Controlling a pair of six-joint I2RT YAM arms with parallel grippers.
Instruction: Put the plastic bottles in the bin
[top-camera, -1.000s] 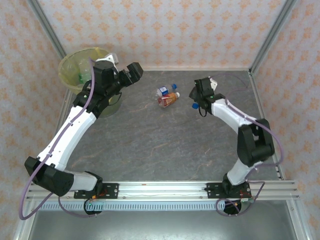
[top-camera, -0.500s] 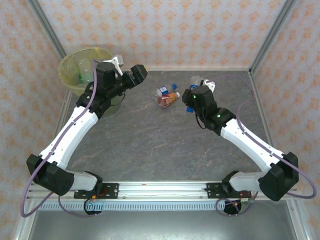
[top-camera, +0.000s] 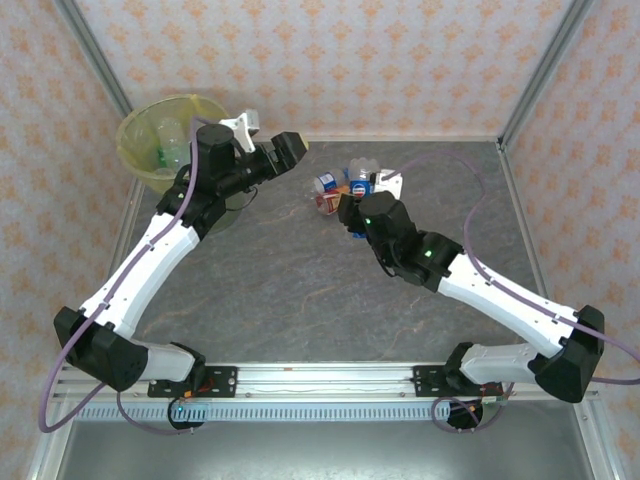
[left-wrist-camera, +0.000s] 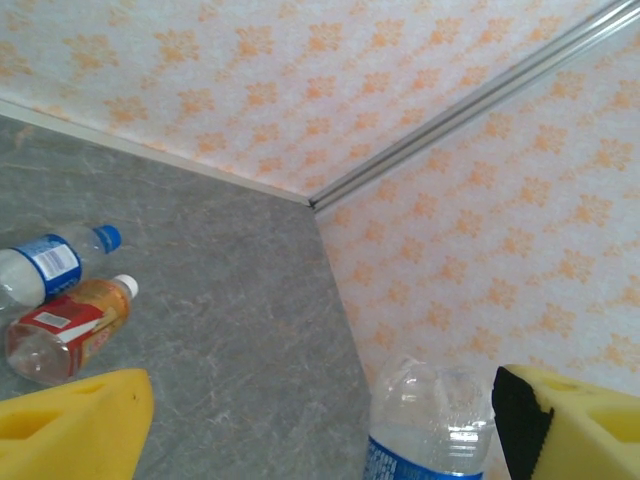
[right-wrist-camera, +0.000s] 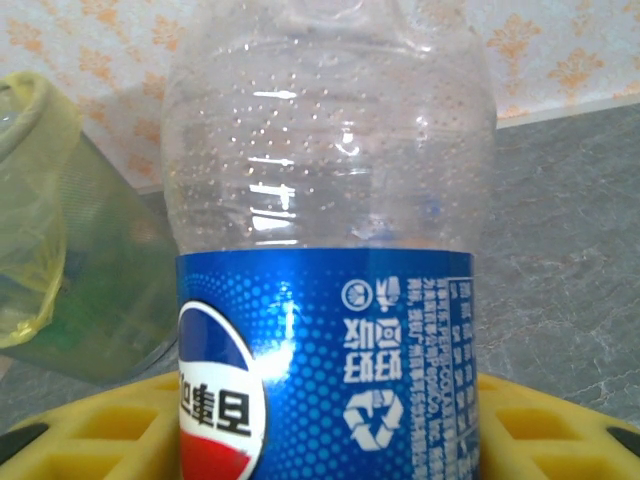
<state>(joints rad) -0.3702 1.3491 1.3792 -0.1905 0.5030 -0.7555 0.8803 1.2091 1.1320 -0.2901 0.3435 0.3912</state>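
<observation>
Grey table (top-camera: 300, 290): 2 loose bottles (top-camera: 327, 199) mid-rear.

Loose: 1 blue-label bottle (left-wrist-camera: 45, 268), 1 red-label bottle (left-wrist-camera: 65, 332). 1 held bottle (right-wrist-camera: 320, 330). 1 bin (top-camera: 128, 150); btls (top-camera: 168, 135) inside uncountable.

Clear glossy plastic bottle (right-wrist-camera: 325, 150), shiny blue label; matt grey stone-look tabletop (top-camera: 300, 290); thin translucent yellow plastic bag (right-wrist-camera: 35, 180) lining round bin (right-wrist-camera: 110, 320).

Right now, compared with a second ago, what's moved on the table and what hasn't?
The right arm swung left toward the middle, its fingers gripping the blue-labelled bottle. The left fingers, open, edged right from the bin. The two lying bottles and bin stayed put.
</observation>
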